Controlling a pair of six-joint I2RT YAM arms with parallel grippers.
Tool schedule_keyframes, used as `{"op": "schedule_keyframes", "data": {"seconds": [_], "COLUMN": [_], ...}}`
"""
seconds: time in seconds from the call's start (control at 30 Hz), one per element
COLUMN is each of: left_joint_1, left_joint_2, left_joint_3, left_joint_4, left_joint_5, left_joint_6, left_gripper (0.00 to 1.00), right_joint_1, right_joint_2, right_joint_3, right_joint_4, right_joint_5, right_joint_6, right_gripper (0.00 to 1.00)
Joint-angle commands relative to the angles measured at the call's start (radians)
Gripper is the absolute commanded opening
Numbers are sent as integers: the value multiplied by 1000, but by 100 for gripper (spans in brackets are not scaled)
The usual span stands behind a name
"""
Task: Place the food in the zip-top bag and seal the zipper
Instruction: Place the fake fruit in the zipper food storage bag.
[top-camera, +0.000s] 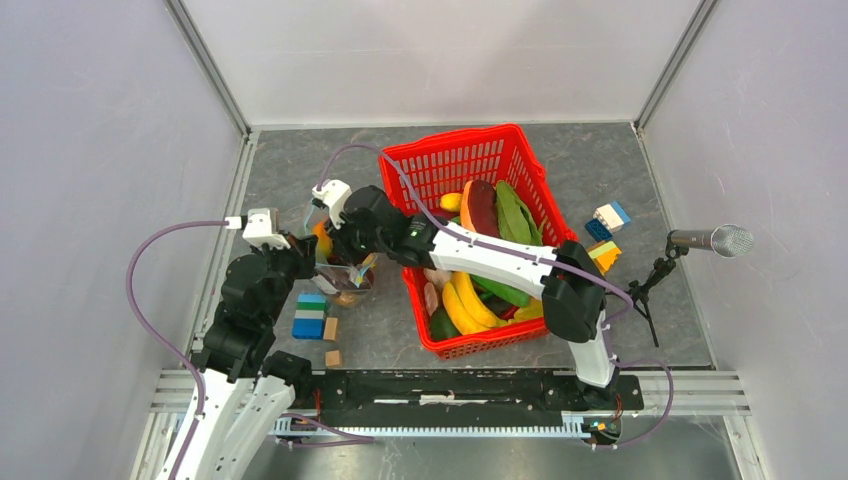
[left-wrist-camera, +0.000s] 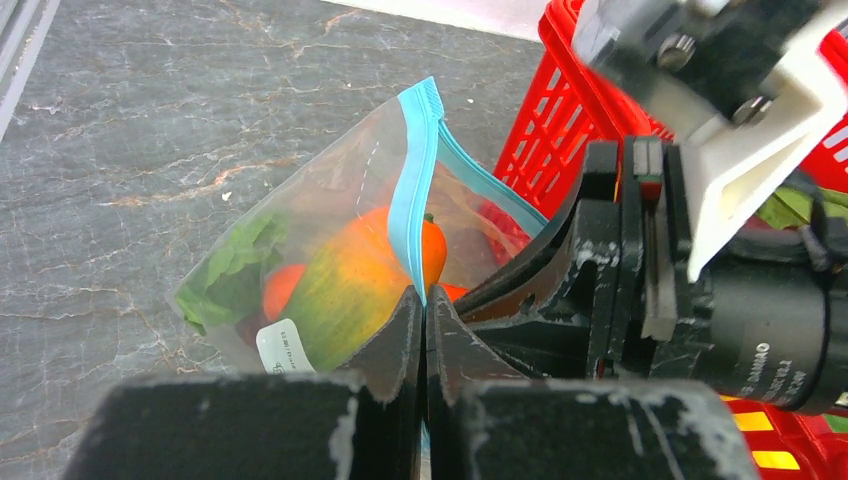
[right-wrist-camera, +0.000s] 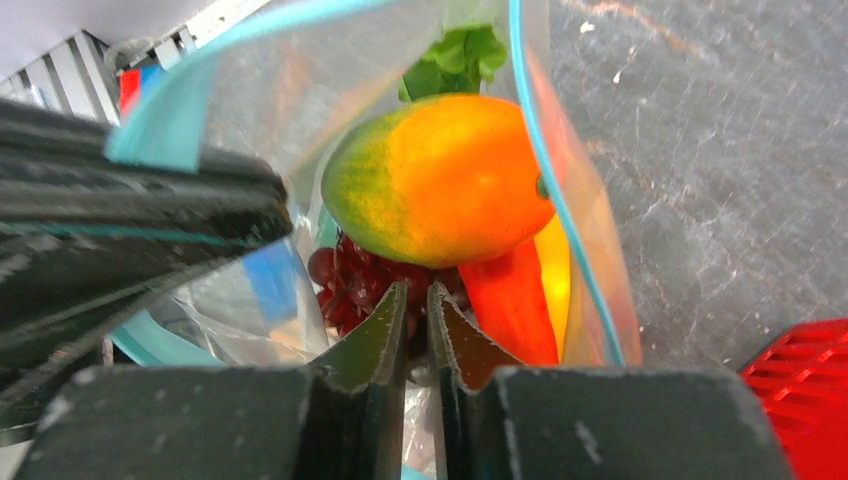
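A red basket (top-camera: 452, 140) has building blocks (top-camera: 310, 316) and wooden cubes (top-camera: 331, 328) left of it (more blocks (top-camera: 610, 217), a microphone (top-camera: 712, 240), right).

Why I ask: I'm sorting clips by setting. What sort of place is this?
Most likely a robot test cell in a lab: plain white walls on metal framing close in the grey table, a microphone stands on it, and the red basket holds toy food.

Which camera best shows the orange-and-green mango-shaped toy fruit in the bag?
Right wrist view: the orange-and-green mango-shaped toy fruit shows bare inside the open clear zip-top bag. Left wrist sees it through plastic; from the top, arms mostly hide it.
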Motion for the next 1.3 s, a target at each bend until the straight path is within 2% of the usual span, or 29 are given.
{"op": "schedule_keyframes", "data": {"seconds": [0.0,0.17,0.4,0.6,0.97,1.27], "left_joint_1": [6,6,6,6,6,8], "left_joint_2": [-16,-16,-19,-18,-13,-9], "left_joint_3": [23,22,22,22,23,23], "left_joint_4": [51,49,50,49,50,50], "left_joint_5": [-3,-1,-2,-2,-2,-3], "left_joint_6": [-8,-8,-8,-9,-9,-9], "left_gripper": [2,2,2,2,2,2], "right_joint_1": [-5,-5,-7,-9,-6,-3], "right_joint_2": [26,99,115,15,-184,-339], "right_joint_3": [115,133,199,152,4,-160], "right_joint_4": [45,173,104,86,107,160], "right_joint_5": [14,0,-4,-59,-63,-1], "right_joint_6": [4,79,31,16,19,34], "right_gripper": [19,19,24,30,38,48]}}
